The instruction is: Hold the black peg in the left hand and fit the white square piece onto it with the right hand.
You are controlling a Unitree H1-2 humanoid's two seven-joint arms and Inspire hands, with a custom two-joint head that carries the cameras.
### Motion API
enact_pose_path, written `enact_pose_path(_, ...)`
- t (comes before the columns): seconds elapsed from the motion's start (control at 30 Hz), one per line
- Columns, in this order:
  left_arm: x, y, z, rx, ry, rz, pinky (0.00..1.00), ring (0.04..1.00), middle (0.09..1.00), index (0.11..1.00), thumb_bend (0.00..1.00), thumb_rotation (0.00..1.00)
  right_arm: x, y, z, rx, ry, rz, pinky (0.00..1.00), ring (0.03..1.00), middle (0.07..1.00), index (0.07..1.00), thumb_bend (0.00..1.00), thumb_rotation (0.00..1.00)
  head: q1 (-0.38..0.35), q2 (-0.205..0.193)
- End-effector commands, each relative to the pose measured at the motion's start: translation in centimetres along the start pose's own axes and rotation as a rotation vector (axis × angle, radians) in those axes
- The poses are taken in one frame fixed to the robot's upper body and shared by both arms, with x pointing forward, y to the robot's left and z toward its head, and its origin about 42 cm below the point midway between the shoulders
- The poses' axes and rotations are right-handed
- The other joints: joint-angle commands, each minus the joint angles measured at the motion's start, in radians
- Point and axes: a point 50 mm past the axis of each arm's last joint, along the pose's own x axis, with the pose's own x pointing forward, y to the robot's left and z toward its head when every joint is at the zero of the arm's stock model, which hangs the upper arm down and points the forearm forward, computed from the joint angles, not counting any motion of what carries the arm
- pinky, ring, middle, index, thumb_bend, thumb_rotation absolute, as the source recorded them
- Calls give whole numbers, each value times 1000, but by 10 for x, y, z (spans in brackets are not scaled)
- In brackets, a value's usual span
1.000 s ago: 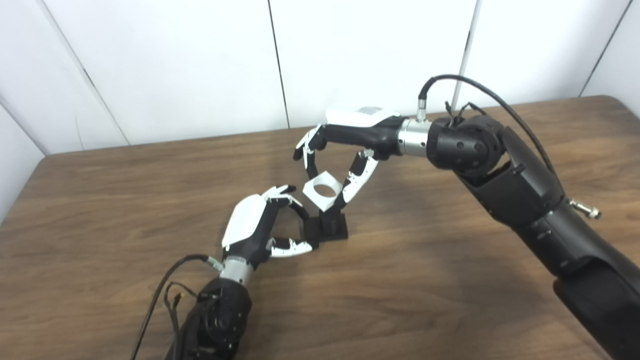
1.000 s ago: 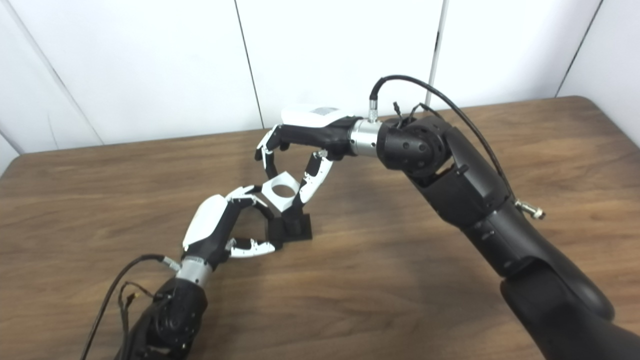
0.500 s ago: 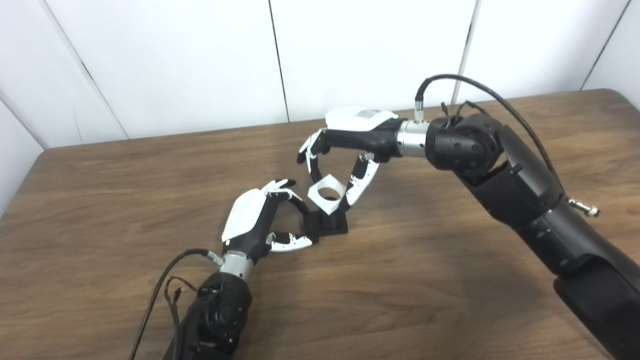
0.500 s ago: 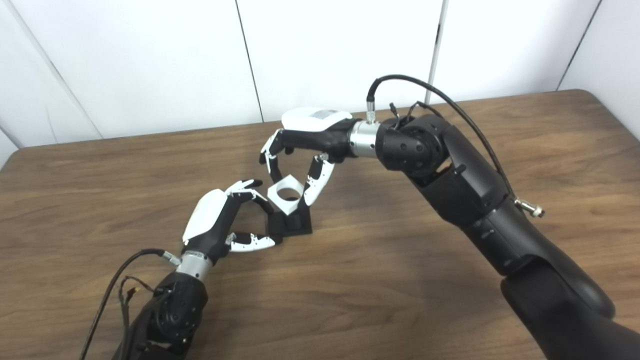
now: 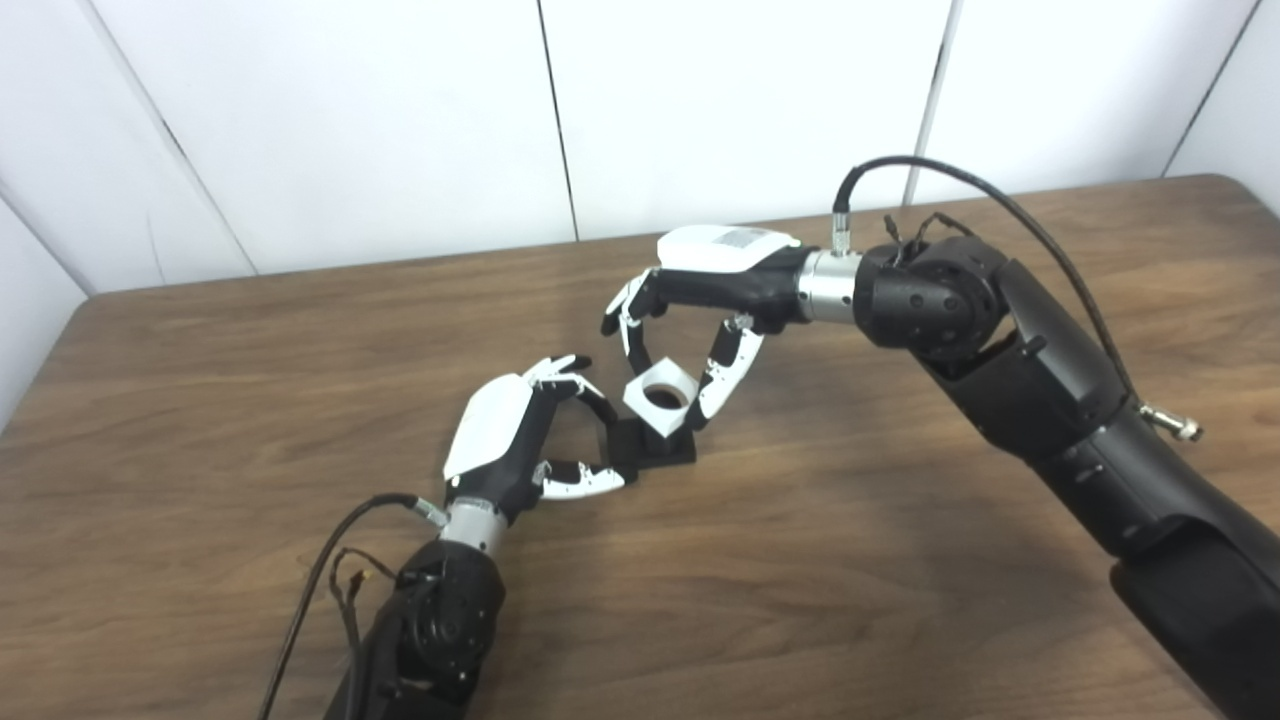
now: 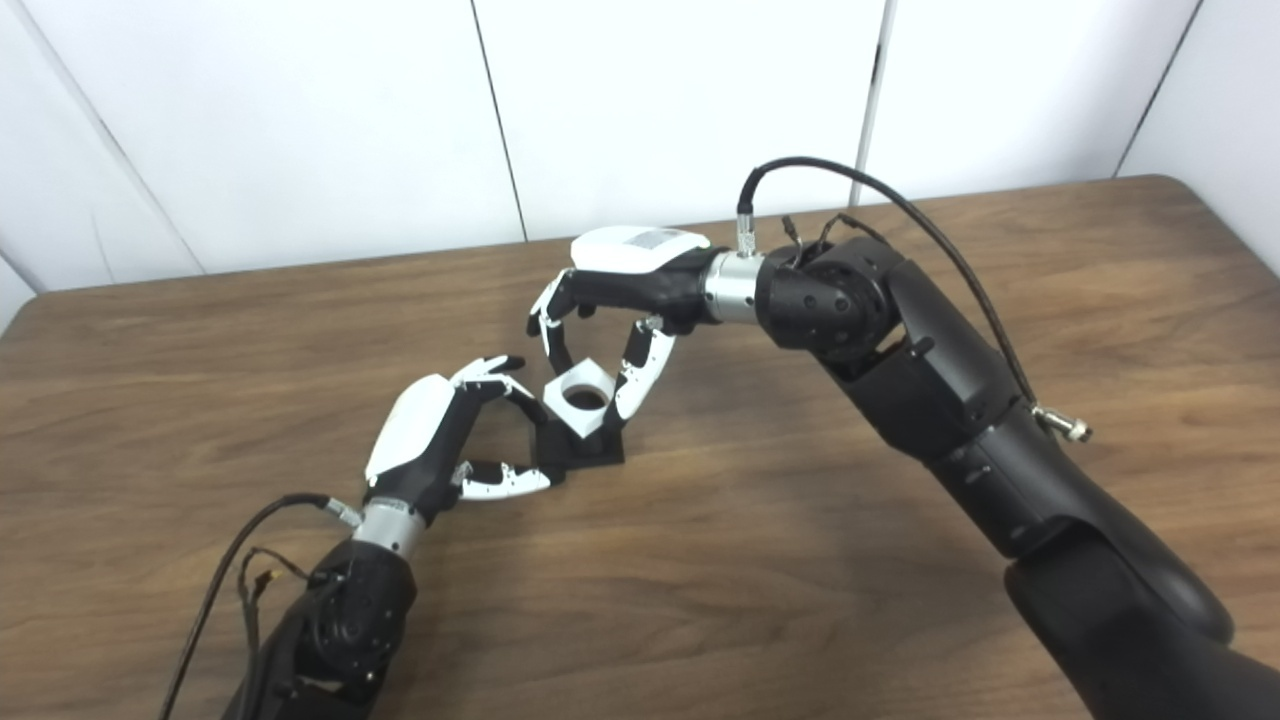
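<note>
We see a black peg (image 5: 655, 446) with a flat square foot that sits on the brown wood. Our left hand (image 5: 520, 445) holds its left side. A white square piece (image 5: 661, 399) with a round hole in the middle is at the top of the peg. It is a bit tilted. Our right hand (image 5: 700, 300) pinches it from above.

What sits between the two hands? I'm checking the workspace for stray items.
Only the task's things: the black peg, steadied by the left hand, with the white square piece in the right hand's fingers, in both views.
</note>
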Motion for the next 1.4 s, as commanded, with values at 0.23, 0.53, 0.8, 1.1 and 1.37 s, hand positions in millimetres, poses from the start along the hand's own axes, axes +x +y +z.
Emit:
enact_pose_path(0.23, -2, -1, 2, 38, -1, -25, 898, 932, 885, 489, 520, 83, 0, -19, 3, -27, -19, -52, 765, 843, 805, 480, 518, 139, 3, 2)
enact_pose_path(0.53, -2, -2, 0, 41, 5, -23, 899, 930, 885, 489, 520, 83, 6, -22, 2, -30, -20, -64, 758, 847, 810, 480, 518, 139, 6, 2)
enact_pose_path(0.8, -3, -1, -2, 39, 7, -24, 907, 933, 885, 489, 520, 83, 10, -22, 2, -5, -11, -77, 763, 851, 809, 480, 518, 139, 8, 5)
enact_pose_path(1.1, -3, -1, -2, 42, 7, -26, 910, 933, 884, 489, 520, 83, 17, -23, 4, 5, -16, -93, 766, 857, 809, 480, 518, 139, 10, 8)
enact_pose_path(1.37, -4, -1, -2, 38, 8, -27, 914, 933, 883, 488, 520, 82, 19, -23, 4, 3, -10, -96, 775, 859, 810, 480, 517, 140, 10, 10)
